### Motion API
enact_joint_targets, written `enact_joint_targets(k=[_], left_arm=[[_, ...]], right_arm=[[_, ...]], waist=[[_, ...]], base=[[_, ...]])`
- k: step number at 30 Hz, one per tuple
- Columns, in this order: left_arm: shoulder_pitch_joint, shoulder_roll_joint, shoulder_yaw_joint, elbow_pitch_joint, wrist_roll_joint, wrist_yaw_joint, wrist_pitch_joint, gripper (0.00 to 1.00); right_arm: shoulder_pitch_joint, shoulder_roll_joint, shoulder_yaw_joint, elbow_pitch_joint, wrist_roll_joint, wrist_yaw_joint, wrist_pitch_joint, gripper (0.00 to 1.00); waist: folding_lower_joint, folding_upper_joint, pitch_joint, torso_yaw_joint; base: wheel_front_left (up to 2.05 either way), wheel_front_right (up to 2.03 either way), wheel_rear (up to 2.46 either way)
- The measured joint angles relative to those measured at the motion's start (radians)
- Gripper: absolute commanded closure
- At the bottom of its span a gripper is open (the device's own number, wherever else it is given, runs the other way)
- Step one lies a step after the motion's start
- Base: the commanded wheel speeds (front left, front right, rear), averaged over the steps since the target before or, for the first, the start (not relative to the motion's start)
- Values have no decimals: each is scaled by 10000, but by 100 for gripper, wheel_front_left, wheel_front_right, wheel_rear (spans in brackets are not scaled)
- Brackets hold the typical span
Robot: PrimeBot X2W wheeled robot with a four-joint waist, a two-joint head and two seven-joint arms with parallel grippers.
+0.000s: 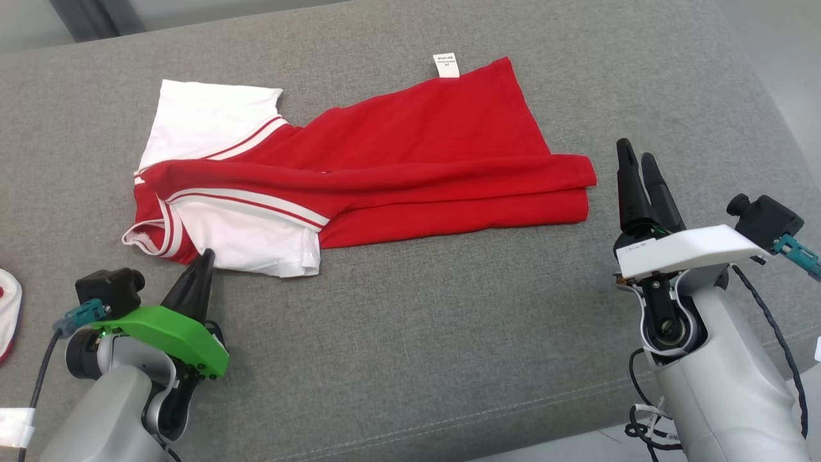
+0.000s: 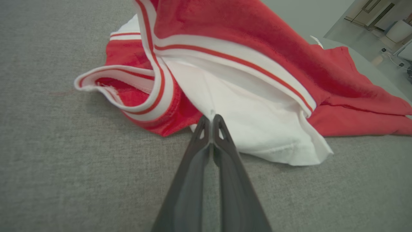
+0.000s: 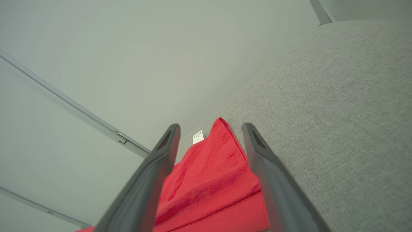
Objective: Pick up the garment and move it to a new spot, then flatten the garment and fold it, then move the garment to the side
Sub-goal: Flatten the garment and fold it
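— What's around?
— A grey cushion (image 1: 410, 359) under everything; at its left edge a white-and-red item (image 1: 8, 308), hard to make out.
— The garment (image 1: 397, 160)?
— Red, white-sleeved, rumpled mid-cushion. The left gripper (image 1: 204, 260) is pinched onto its sleeve; the right gripper (image 1: 638, 170) hangs spread beside the hem.

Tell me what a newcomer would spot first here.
The red and white garment sprawls half folded across the grey cushion. The left pincer is shut on its white sleeve at the near left; the right pincer stands open just off its red hem.
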Motion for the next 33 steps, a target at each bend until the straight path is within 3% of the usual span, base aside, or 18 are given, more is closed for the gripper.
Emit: enact_joint_targets(k=[11,19,31,33], left_arm=[[-19,0,531,-1030,151,-15,-2,100],[30,-81,673,-1607,148,-29,-2,100],[170,-59,357,-2226,236,-35,-2,100],[198,-50,305,-2270,238,-36,-2,100]], right_arm=[[131,25,-439,121,-98,0,-2,0],[125,-127,-610,1220,-683,-4,-13,0],[-850,-63,-489,2706,-736,-211,-13,0],[-1003,-65,-541,2924,-736,-370,-13,0]], waist=[[0,0,-48,287],[0,0,9,748],[0,0,422,1305],[0,0,504,1377]], base=[[0,0,0],[0,0,0],[0,0,0],[0,0,0]])
